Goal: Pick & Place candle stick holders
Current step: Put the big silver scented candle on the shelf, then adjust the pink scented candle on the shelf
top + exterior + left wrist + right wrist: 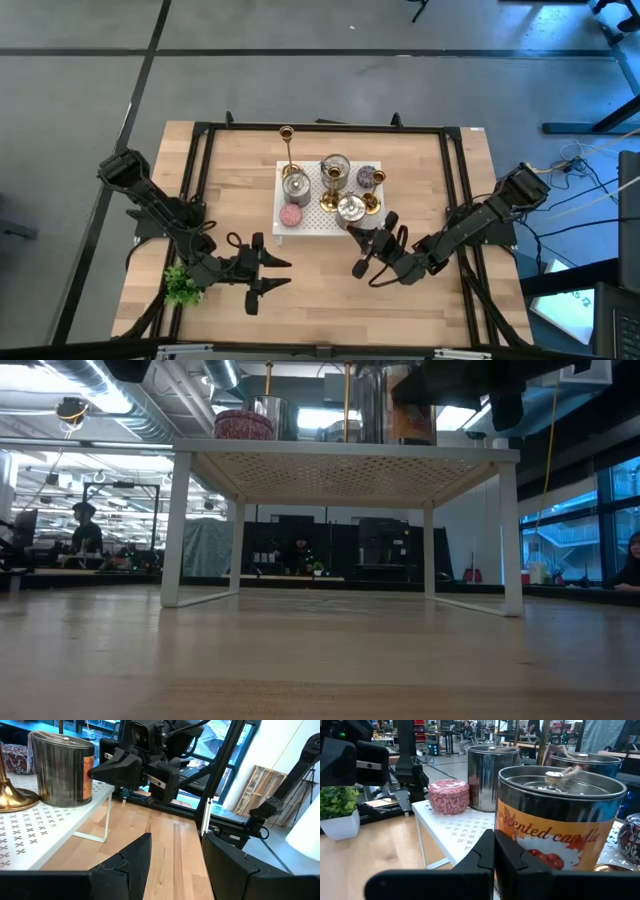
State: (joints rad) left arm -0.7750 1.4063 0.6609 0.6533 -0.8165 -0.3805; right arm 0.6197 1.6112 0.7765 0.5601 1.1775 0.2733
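Slim brass candle stick holders [288, 150] stand on the white perforated metal shelf [310, 225] among silver tins (none yet lifted), while the left gripper [272, 273], fingers parted and empty, and right gripper [358, 251], fingers closed, wait over the wooden desk [320, 305].

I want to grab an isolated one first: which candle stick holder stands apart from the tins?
The tall candle stick holder at the white shelf's far left corner; the other two holders stand crowded among the silver tins.
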